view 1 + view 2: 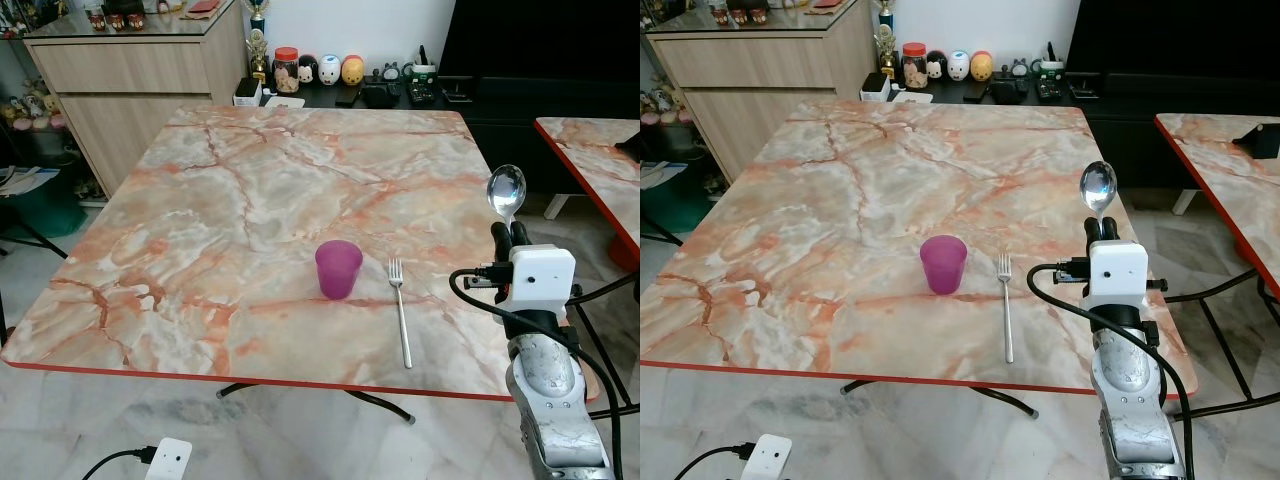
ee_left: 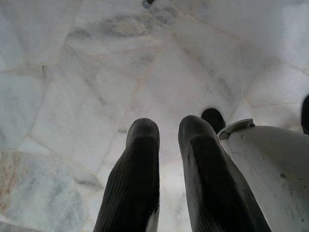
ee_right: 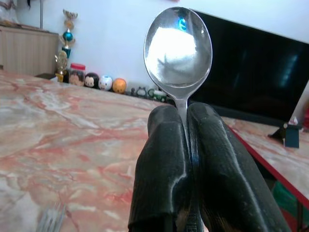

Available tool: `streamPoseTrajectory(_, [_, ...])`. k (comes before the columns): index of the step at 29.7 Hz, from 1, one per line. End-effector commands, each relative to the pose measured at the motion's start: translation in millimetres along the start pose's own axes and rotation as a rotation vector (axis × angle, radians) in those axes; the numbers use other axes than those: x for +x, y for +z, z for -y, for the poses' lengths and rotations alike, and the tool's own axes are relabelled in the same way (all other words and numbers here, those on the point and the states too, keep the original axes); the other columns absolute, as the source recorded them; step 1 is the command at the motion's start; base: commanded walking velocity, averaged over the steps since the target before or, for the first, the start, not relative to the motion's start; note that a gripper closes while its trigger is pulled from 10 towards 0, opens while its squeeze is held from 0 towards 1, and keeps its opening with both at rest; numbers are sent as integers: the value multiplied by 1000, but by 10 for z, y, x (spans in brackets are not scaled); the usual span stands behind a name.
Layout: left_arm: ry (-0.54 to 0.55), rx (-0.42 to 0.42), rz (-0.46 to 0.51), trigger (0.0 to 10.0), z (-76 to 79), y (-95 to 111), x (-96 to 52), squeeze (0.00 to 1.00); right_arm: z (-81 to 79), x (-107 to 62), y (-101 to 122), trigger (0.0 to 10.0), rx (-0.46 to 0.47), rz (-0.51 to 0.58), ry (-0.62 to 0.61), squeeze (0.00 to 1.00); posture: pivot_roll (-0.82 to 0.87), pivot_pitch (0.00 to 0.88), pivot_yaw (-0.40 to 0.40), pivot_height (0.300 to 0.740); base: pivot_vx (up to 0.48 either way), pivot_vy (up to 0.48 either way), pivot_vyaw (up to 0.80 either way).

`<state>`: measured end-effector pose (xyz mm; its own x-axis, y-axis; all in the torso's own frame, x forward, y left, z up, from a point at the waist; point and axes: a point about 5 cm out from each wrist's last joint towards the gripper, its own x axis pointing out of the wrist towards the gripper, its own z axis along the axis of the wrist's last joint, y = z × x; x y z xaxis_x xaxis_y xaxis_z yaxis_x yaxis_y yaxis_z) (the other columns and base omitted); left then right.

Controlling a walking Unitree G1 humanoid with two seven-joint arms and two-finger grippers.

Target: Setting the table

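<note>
A purple cup [image 1: 338, 268] stands on the marble-patterned table [image 1: 250, 180] near its front edge. Just right of it lies a silver fork [image 1: 399, 309], tines pointing away from me. My right gripper [image 1: 509, 232] hovers over the table's right front corner, shut on a silver spoon [image 1: 506, 190] whose bowl points upward. In the right wrist view the spoon's bowl [image 3: 177, 47] stands up above the closed fingers [image 3: 161, 159]. The left gripper [image 2: 166, 128] hangs low over the tiled floor with a narrow gap between its fingers.
A second marble table [image 1: 600, 160] stands to the right. A wooden sideboard [image 1: 130, 80] is at the back left. A dark low shelf with jars and small figurines [image 1: 330, 70] runs behind the table. A white camera housing sits on my left gripper's wrist.
</note>
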<state>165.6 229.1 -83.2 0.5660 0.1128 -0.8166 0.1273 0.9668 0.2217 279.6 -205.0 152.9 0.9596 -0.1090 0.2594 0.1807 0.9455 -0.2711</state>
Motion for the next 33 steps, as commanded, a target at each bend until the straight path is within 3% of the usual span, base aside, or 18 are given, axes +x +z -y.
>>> streamPoseTrajectory(1, [7, 22, -17, 10000, -19, -52, -11, 0, -3, 18, 62, 10000, 4, 28, -11, 0, -17, 0, 4, 740, 0, 0, 0])
streamPoseTrajectory(13, [12, 50, -23, 10000, -30, -47, -9, 0, -33, 129, 136, 10000, -2, 56, -48, 0, -29, 0, 15, 740, 0, -240, 0])
streamPoseTrajectory(33, [16, 57, -19, 10000, -36, -38, -8, 0, -117, 145, 144, 10000, 27, 59, -36, 0, -22, 0, 13, 740, 0, -328, 0])
